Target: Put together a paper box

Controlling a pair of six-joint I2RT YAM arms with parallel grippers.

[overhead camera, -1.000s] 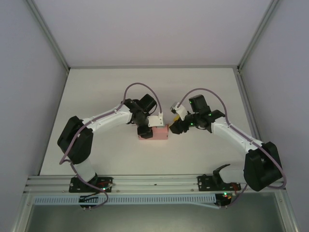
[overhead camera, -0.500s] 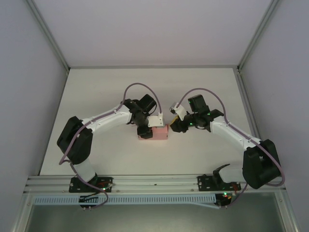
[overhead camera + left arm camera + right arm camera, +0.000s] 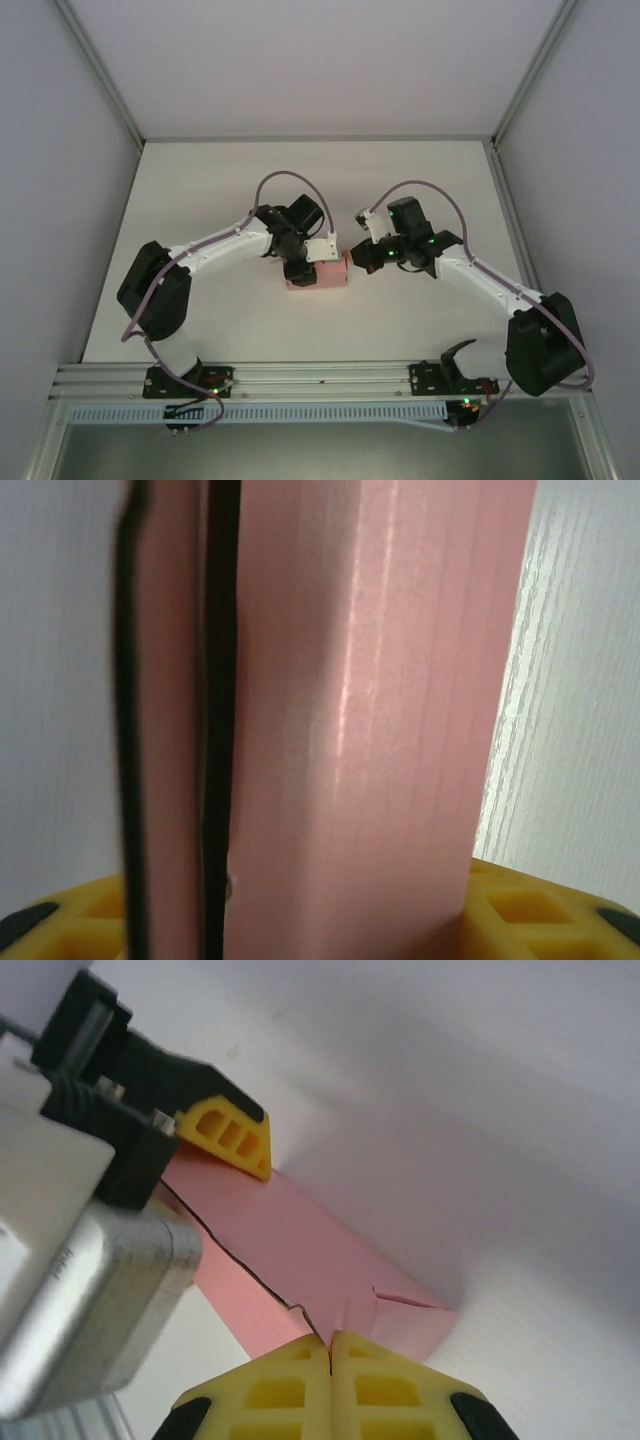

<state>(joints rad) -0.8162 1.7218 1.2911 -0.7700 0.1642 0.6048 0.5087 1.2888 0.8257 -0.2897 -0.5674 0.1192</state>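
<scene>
Above surface (image 3: pixel 200 190), left fingers (image 3: pixel 520 905) half open, clamping paper box (image 3: pixel 316 275); right fingers (image 3: pixel 285 1385) fully together, tips at end flap (image 3: pixel 410 1310). Push flap slow, square, don't crush card.

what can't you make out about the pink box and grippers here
- Top external: flaps of the paper box, too small, partly under the left gripper.
- Left wrist: the box's ends, cut off by the frame edges.
- Right wrist: whether the shut right gripper pinches paper, hidden by its own pads.
</scene>
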